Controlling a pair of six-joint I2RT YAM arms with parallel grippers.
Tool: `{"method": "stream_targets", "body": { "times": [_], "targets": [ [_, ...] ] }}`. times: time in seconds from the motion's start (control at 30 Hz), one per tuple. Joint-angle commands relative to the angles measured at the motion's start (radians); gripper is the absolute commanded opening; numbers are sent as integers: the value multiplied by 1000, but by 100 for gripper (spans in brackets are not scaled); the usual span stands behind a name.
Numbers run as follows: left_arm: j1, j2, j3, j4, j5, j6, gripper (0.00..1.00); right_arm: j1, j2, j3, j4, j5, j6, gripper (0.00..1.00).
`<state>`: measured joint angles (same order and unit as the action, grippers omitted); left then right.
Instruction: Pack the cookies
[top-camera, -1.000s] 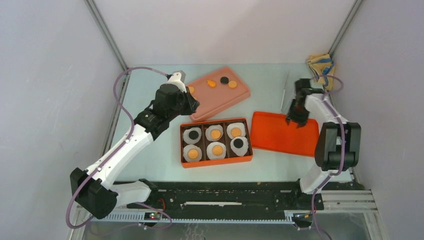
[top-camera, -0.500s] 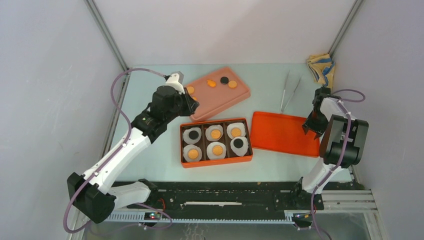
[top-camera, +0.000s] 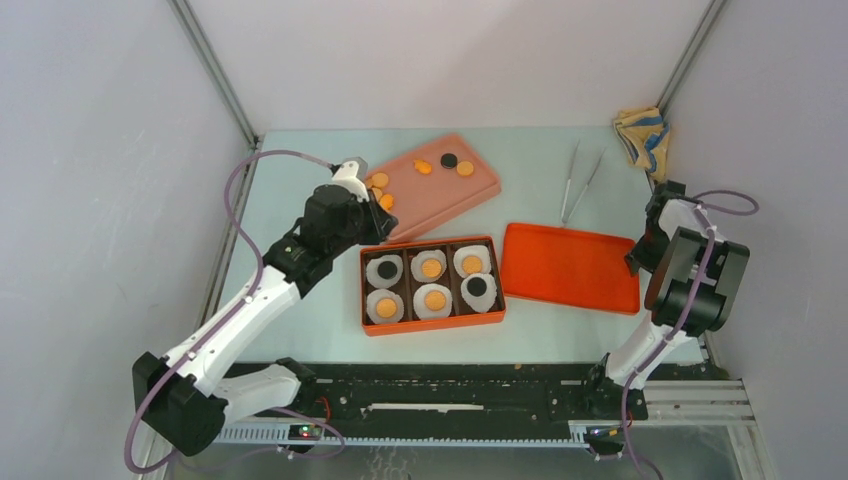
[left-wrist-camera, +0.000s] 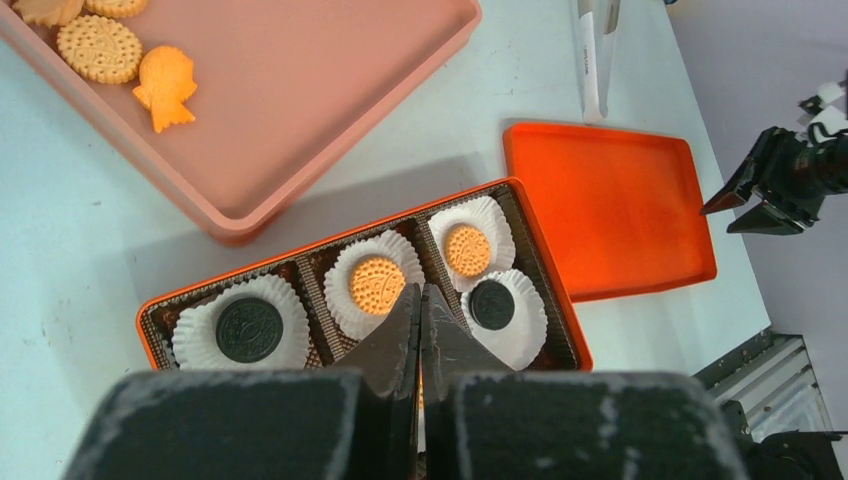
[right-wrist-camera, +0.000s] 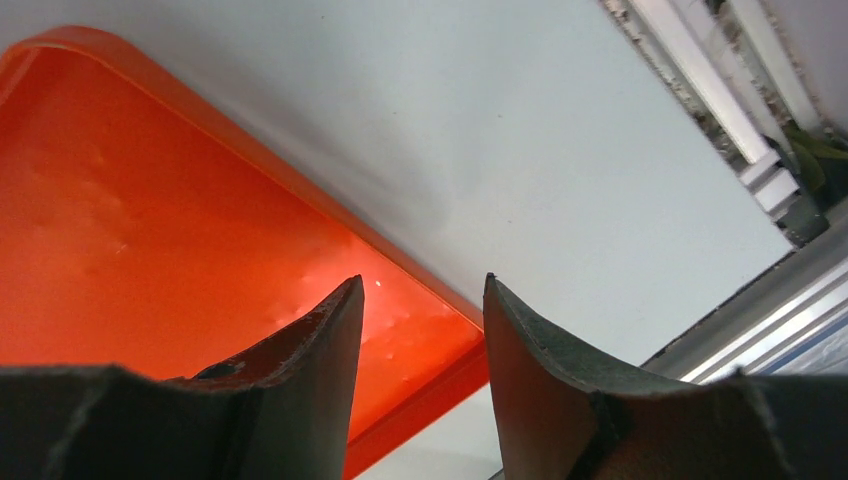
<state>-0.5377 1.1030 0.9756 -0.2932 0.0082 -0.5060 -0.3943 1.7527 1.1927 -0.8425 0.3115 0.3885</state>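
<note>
The orange box holds six white paper cups, each with a cookie: four orange ones such as and two black ones such as. More loose cookies lie on the pink tray. My left gripper is shut and hovers over the box's far left edge. In the left wrist view its tips are above the box, beside an orange cookie. My right gripper is open and empty at the right end of the orange lid. In the right wrist view it is over the lid's corner.
Metal tweezers lie behind the lid. A yellow and blue cloth sits in the far right corner. Grey walls close in the table on three sides. The arms' base rail runs along the near edge.
My right gripper has swung right, from above the lid's far edge to its right end. My left gripper has drawn back from the pink tray toward the box, uncovering two orange cookies.
</note>
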Motion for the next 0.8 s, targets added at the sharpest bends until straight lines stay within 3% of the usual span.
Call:
{"method": "stream_targets", "body": {
  "times": [0.0, 0.17, 0.37, 0.5, 0.77],
  "targets": [
    [-6, -48, -41, 42, 5, -9, 0, 2, 79, 18, 4, -11, 15, 55],
    [-5, -41, -53, 47, 26, -15, 0, 0, 120, 23, 16, -74, 3, 53],
    [-6, -45, -53, 44, 29, -20, 0, -3, 120, 54, 45, -147, -4, 18],
    [-6, -44, -46, 36, 19, -21, 0, -1, 58, 55, 77, -174, -1, 2],
    [-8, 53, 1, 80, 63, -20, 0, 9, -115, 62, 96, -260, -1, 0]
  ]
}}
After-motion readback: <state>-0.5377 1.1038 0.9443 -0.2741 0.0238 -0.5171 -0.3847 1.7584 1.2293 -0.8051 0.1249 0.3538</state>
